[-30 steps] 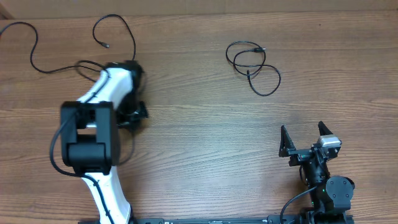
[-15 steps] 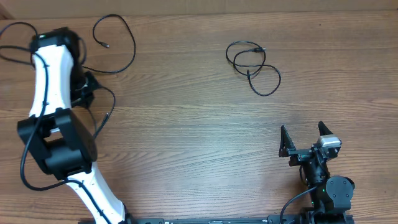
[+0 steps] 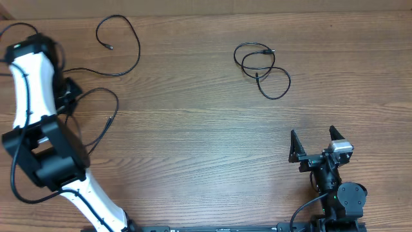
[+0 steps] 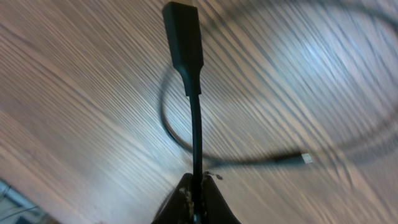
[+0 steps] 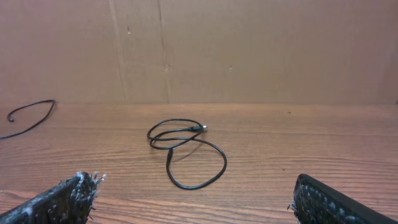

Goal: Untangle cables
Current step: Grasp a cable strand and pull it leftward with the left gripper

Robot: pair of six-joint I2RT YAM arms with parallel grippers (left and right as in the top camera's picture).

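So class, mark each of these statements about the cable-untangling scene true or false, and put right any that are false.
1. The left gripper is shut on a thin black cable. True.
2. The right gripper is gripping a plug. False: its jaws stand open with nothing between them.
3. A looped cable lies on the table ahead of the right gripper. True.
4. The table is bare metal. False: its surface is wood-grained.
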